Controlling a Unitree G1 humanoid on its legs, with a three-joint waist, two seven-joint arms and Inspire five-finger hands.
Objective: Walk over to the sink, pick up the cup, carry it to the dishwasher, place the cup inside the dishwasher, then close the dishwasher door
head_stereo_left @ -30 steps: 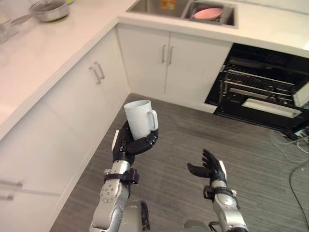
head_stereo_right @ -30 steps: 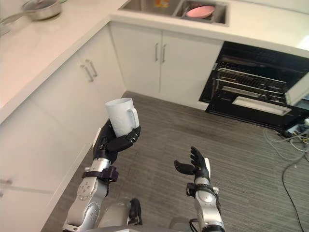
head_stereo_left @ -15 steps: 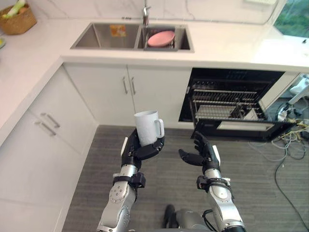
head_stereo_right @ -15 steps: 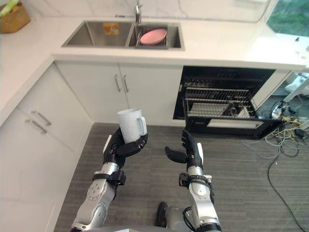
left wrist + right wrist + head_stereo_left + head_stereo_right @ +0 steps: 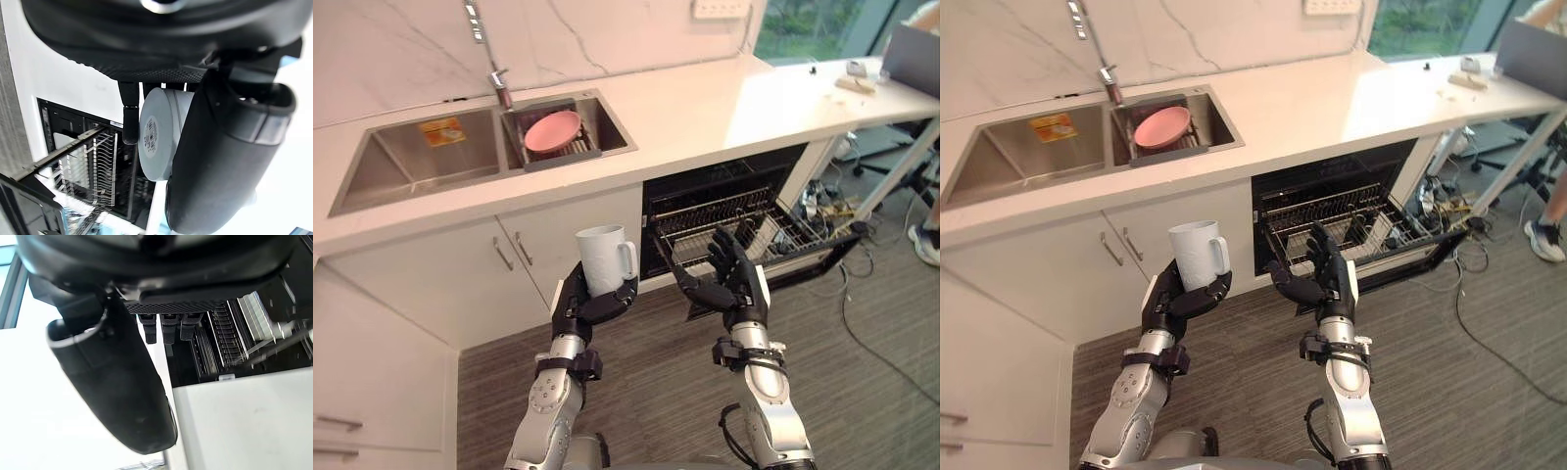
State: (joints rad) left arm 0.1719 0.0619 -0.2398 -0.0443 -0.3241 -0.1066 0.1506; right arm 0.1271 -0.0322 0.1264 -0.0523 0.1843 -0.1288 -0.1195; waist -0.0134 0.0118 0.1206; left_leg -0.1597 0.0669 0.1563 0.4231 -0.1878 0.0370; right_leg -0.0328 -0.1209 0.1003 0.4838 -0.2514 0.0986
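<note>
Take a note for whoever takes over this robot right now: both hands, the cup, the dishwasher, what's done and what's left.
Left hand: curled round the cup, which it holds upright.
Right hand: open, empty, raised toward the dishwasher.
Dishwasher: door down, rack pulled out.
Done: cup picked up, robot facing the dishwasher.
Left: set the cup in the rack, then close the door.

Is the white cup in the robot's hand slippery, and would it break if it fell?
The cup looks smooth and glossy, so probably a bit slippery, though the left hand curls round its base. It looks stiff like ceramic, so a fall could break it.
</note>
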